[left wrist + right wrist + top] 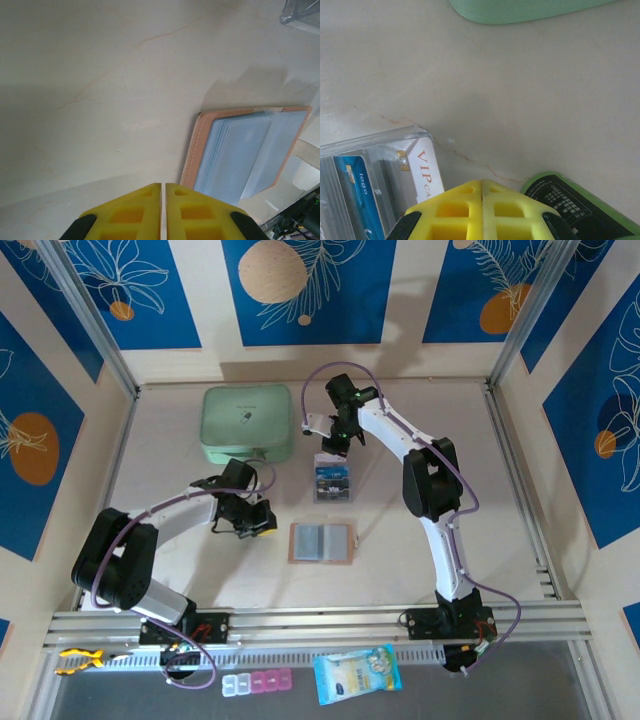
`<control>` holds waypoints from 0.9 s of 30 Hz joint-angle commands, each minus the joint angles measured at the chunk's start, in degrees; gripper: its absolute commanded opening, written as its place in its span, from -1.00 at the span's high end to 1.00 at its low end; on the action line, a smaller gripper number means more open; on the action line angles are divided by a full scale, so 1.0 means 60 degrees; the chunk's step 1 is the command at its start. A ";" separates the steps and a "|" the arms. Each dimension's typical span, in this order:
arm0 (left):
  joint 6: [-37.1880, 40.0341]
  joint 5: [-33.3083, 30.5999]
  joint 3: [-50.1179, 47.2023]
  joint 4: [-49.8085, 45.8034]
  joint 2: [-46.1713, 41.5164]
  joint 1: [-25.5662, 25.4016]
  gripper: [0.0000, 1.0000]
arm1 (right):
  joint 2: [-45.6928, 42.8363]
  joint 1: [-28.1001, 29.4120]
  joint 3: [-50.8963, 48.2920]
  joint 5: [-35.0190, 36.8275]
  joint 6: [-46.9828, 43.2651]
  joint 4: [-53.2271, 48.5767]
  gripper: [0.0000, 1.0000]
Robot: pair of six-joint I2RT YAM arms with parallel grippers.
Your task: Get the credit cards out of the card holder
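The card holder (322, 542) lies open and flat mid-table, salmon-pink rim up, with pale grey-blue pockets (240, 150). My left gripper (256, 524) hovers just left of it, apart from it. Its yellow fingers stand shut with only a hairline slit at the tips (163, 184) and nothing showing past them. Credit cards (334, 480) stand inside a clear plastic box: a white VIP card (420, 170) and a blue one (357, 185). My right gripper (336, 440) sits just behind that box, shut and empty (482, 181).
A mint-green zip case (247, 424) rests at the back left (520, 10). A green-rimmed dark object with fine print (570, 200) lies right of the right fingers. A pill organiser (258, 682), blue packet (357, 673) and yellow tool (80, 658) lie beyond the front rail.
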 commanded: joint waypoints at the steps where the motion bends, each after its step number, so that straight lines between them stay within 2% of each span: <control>1: -0.0024 0.0293 -0.0077 0.0114 -0.0172 0.0122 0.80 | -0.0755 0.0075 -0.0216 -0.0015 0.0219 0.0000 1.00; 6: -0.0112 0.0453 -0.0105 0.0307 -0.0166 0.0099 0.80 | -0.1412 0.0123 -0.0748 -0.0129 0.0681 0.0169 1.00; 12: -0.0387 0.0693 -0.0179 0.0744 -0.0089 -0.0065 0.80 | -0.2547 0.0386 -0.2142 -0.0605 0.2340 0.0806 1.00; 20: -0.0566 0.0661 -0.0150 0.0960 0.0059 -0.0594 0.80 | -0.4100 0.1029 -0.4407 -0.0704 0.6828 0.2192 1.00; 27: -0.0761 0.0500 -0.0249 0.1350 0.0381 -0.1187 0.83 | -0.5303 0.1838 -0.6240 -0.0239 1.0182 0.2944 0.99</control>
